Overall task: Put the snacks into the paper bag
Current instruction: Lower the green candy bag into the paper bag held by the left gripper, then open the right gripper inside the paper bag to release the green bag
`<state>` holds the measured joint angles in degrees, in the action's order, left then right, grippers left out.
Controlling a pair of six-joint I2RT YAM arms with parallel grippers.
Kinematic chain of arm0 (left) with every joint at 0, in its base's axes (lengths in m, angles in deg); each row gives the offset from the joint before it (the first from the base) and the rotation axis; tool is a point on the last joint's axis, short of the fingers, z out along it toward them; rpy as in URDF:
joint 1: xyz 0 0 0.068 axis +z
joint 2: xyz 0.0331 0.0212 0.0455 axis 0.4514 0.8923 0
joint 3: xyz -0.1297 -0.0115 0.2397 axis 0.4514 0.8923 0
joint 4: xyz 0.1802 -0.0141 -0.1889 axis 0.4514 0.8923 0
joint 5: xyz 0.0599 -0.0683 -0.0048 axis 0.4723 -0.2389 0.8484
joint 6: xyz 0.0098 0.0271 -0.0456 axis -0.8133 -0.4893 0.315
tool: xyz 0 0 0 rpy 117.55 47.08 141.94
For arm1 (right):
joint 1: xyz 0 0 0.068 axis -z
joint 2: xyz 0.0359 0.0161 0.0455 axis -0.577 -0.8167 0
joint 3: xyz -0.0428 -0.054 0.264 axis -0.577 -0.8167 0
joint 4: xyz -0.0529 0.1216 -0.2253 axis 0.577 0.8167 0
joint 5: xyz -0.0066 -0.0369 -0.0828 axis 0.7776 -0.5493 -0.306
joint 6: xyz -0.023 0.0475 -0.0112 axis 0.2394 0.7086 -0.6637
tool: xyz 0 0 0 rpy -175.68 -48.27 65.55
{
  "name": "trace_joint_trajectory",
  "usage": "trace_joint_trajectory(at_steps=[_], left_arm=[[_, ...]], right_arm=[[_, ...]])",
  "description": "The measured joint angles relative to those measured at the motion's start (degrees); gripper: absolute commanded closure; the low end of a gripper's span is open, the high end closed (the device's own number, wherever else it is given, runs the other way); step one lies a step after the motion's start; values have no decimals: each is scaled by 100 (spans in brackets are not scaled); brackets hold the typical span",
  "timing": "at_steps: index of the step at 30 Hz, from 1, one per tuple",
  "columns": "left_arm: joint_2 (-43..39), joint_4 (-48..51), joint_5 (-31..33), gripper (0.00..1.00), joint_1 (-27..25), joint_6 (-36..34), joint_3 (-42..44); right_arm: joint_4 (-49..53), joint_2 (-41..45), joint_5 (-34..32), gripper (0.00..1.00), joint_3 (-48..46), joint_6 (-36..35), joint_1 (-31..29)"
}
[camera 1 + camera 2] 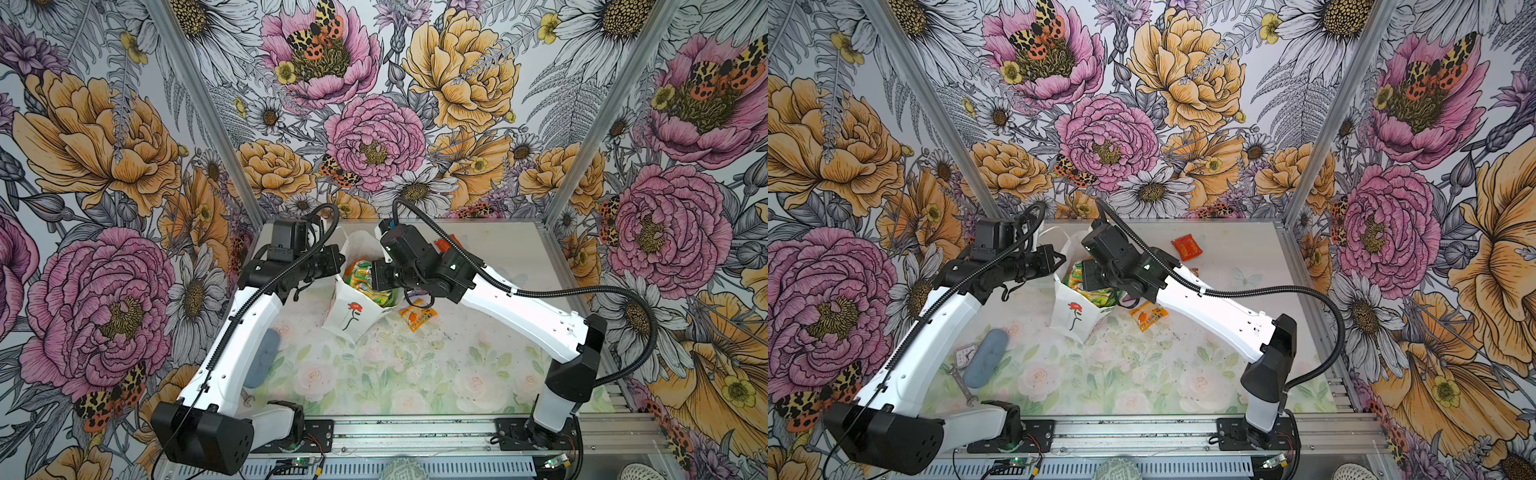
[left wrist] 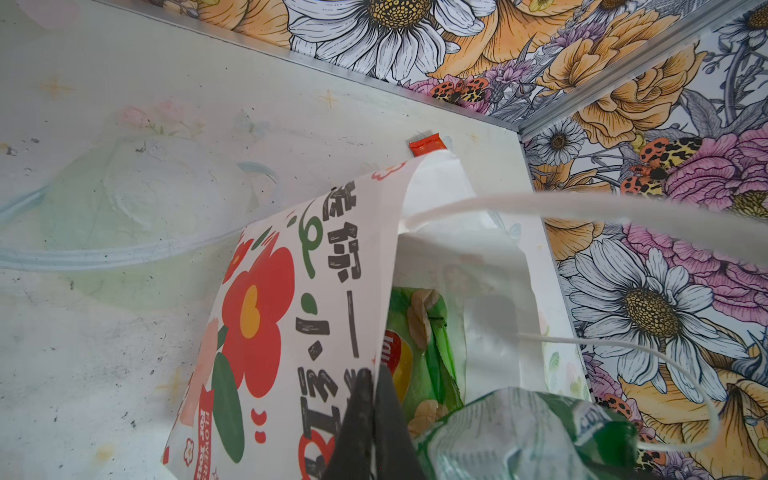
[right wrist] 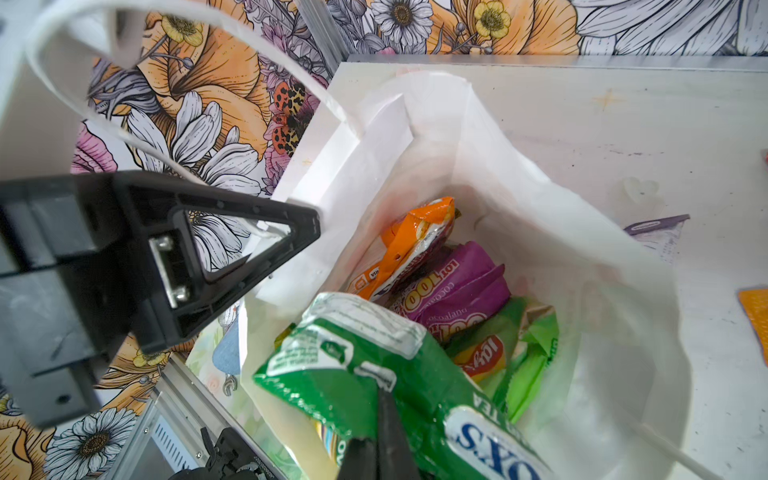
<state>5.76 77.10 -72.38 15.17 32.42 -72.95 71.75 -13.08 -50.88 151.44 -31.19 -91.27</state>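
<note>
- The left tool [image 2: 374, 415] is closed on the rim of the paper bag [image 1: 348, 312], at the centre in both top views.
- The right tool [image 3: 384, 432] grips a green packet [image 3: 353, 374] at the open bag mouth.
- A small orange packet [image 1: 417, 318] lies on the counter [image 1: 415, 374], just right of the bag.

Red packet [image 2: 424, 146] half hidden behind paper bag [image 2: 365, 232] rim; orange packet [image 3: 758, 320] cut by frame edge; cord handle [image 2: 602, 209] blurred.

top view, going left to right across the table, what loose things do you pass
grey-blue oval case -> paper bag -> small orange packet -> red packet
</note>
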Motion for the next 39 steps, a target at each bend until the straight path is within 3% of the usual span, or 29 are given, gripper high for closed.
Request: trace_joint_trajectory(at_steps=[19,31,39], left_arm=[[-11,-33,-2,99,-28,0,0],[-11,-31,0,99,-28,0,0],[-13,-39,-2,99,-28,0,0]], right_arm=[[-13,-1049,538,100,516,103,-20],[-72,-1220,966,80,608,164,101],[-46,-879,962,71,479,116,229]])
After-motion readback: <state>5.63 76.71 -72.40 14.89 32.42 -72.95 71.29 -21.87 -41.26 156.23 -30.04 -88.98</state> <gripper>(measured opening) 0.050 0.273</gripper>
